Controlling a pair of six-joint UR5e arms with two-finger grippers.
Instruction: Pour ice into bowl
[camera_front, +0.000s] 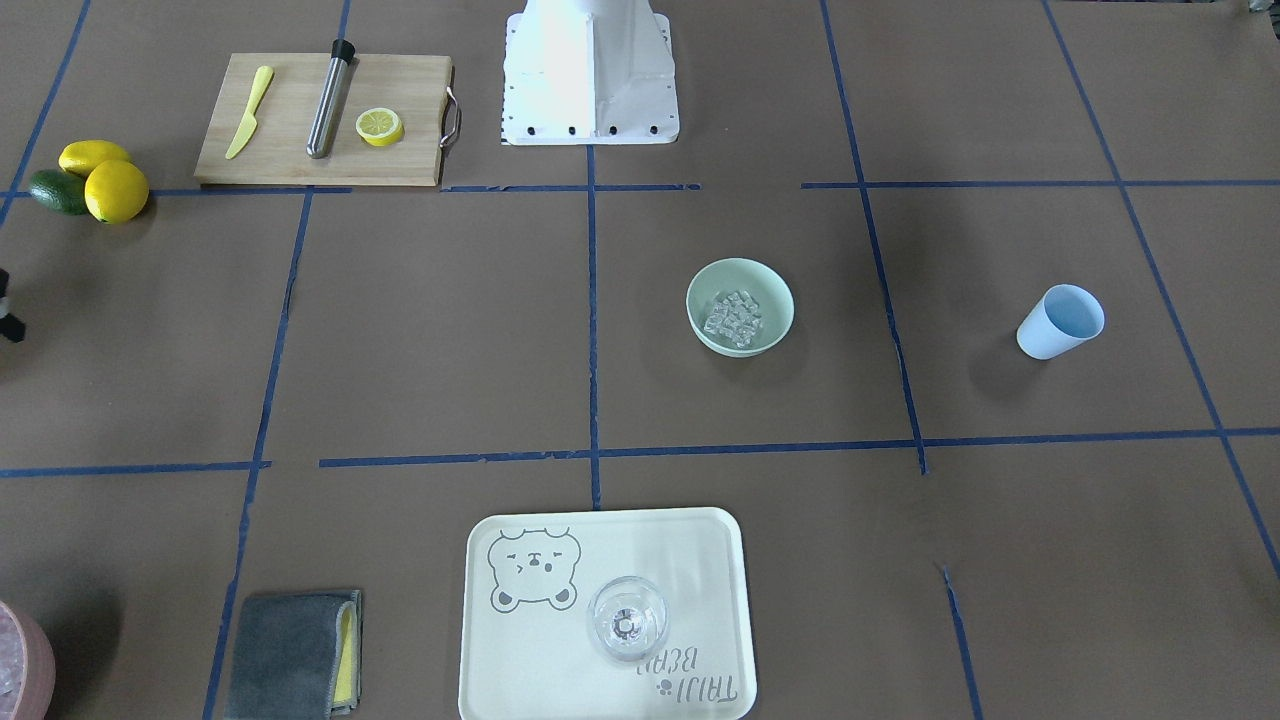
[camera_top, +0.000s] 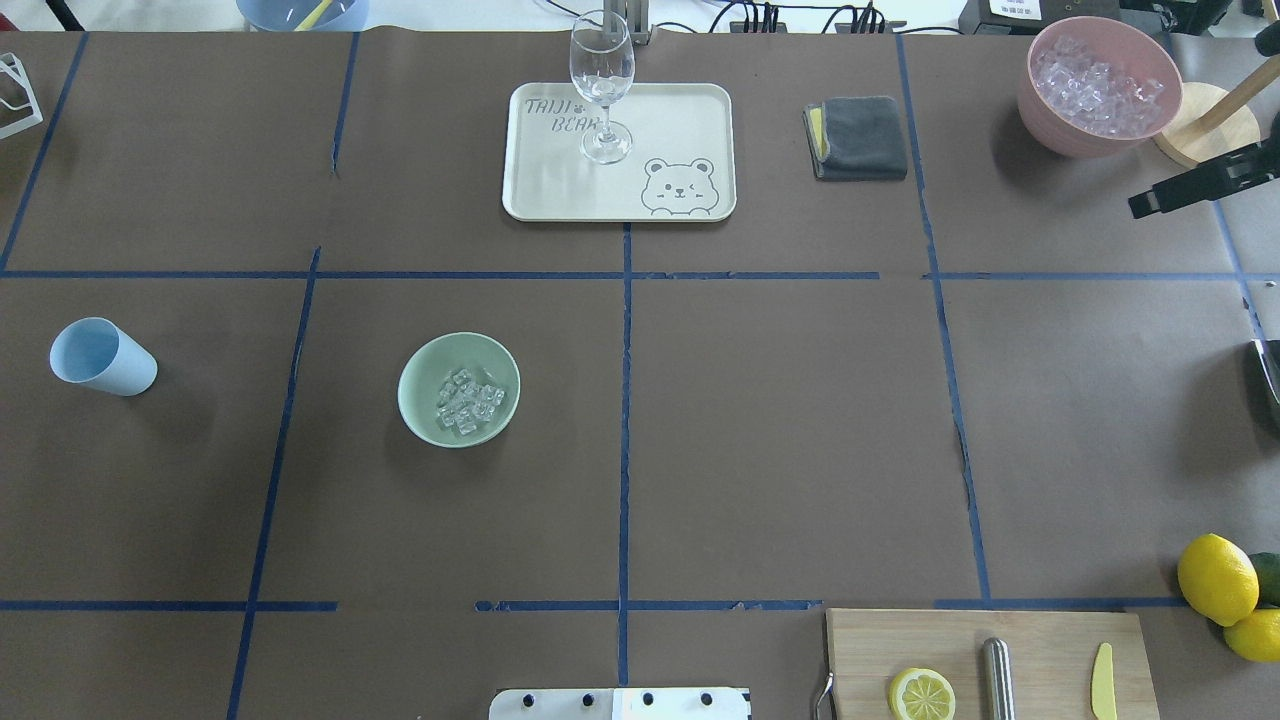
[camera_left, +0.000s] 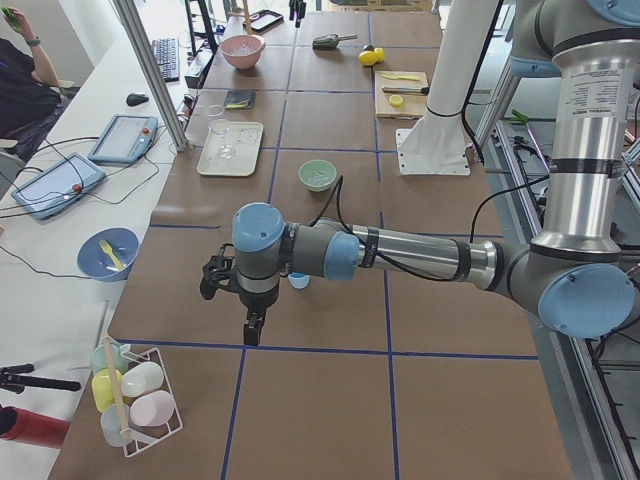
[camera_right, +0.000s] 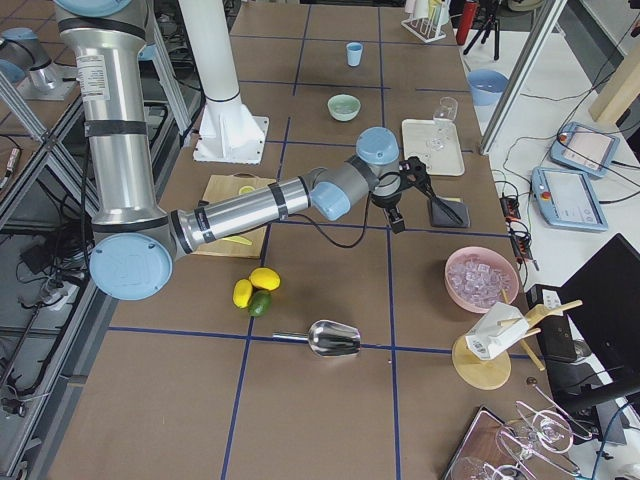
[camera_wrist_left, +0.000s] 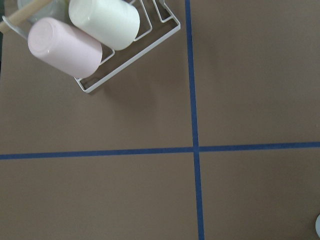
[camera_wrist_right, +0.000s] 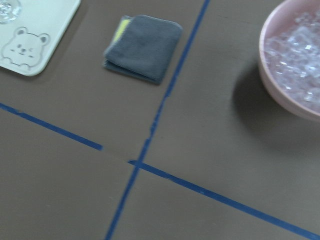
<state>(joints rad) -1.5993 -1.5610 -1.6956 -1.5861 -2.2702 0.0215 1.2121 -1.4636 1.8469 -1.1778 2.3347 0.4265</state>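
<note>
The pale mint-green bowl (camera_front: 768, 284) stands left of the table's middle line in the overhead view (camera_top: 428, 368). A handful of clear ice cubes (camera_front: 733, 318) lies inside it (camera_top: 468, 402). The empty light blue cup (camera_top: 100, 357) stands further left, apart from the bowl. My left gripper (camera_left: 252, 325) hangs over the table's left end, past the cup and far from the bowl. My right gripper (camera_right: 397, 218) hangs over the table near the pink ice container. Both are open. Neither wrist view shows fingers.
A pink container (camera_top: 1100, 85) full of ice stands at the far right. A cream tray (camera_top: 690, 110) with a wine glass (camera_top: 602, 90), a grey cloth (camera_top: 858, 138), a cutting board (camera_top: 1040, 640) with lemon half, lemons (camera_top: 1215, 578), a metal scoop (camera_right: 332, 340) and a cup rack (camera_wrist_left: 100, 30) are around.
</note>
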